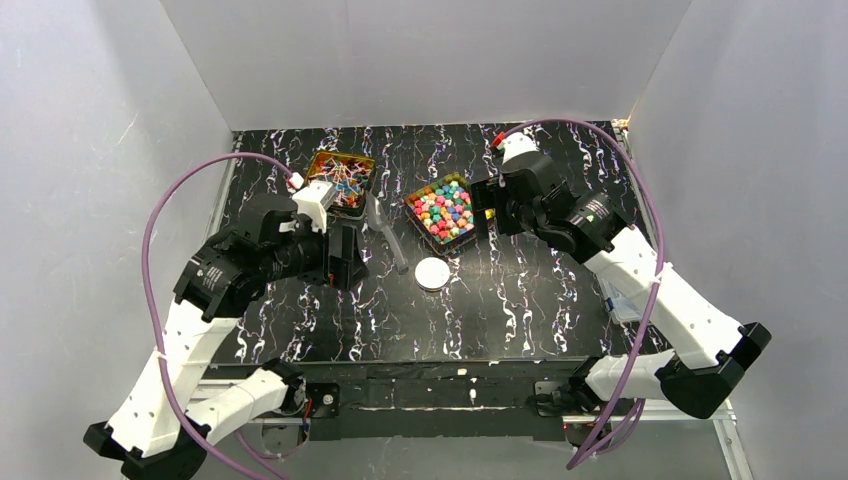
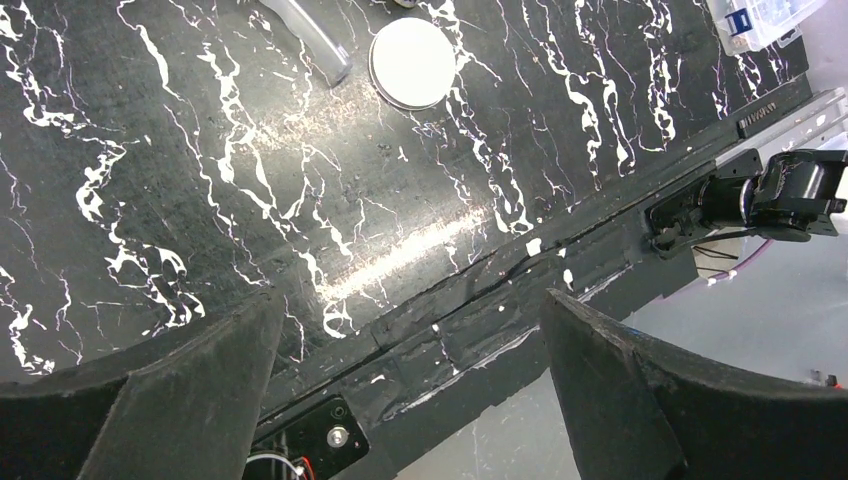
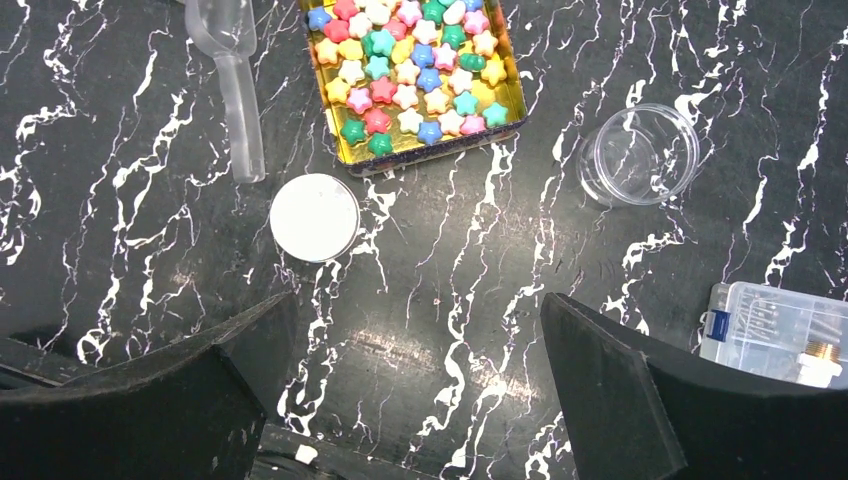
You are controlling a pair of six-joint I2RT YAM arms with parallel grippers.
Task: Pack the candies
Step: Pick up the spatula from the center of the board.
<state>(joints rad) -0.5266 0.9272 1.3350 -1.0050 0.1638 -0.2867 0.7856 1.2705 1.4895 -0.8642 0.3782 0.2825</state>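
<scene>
**Both arms hovering, nothing being held**

The left gripper (image 2: 410,300) is hanging over the bare marbled table (image 2: 200,200) near its front edge. Its fingers (image 2: 170,400) are spreading wide with nothing between them. In its wrist view a white lid (image 2: 412,62) is lying at the top centre, just beside the tip of a clear scoop (image 2: 312,45).

The right gripper (image 3: 418,300) is likewise hovering with its fingers (image 3: 640,400) parted and gripping nothing. In the upper middle of its wrist view, star-shaped candies (image 3: 405,65) in pink, green, yellow, blue and white are filling a gold tin (image 3: 450,143). A clear jar (image 3: 640,155) is standing open to the right of that tin, apart from it. A clear plastic box (image 3: 775,330) is sitting at the lower right.

In the overhead view, candies on thin white sticks are lying in a second tin (image 1: 338,155) at the upper centre-left, just above the left arm's wrist.
</scene>
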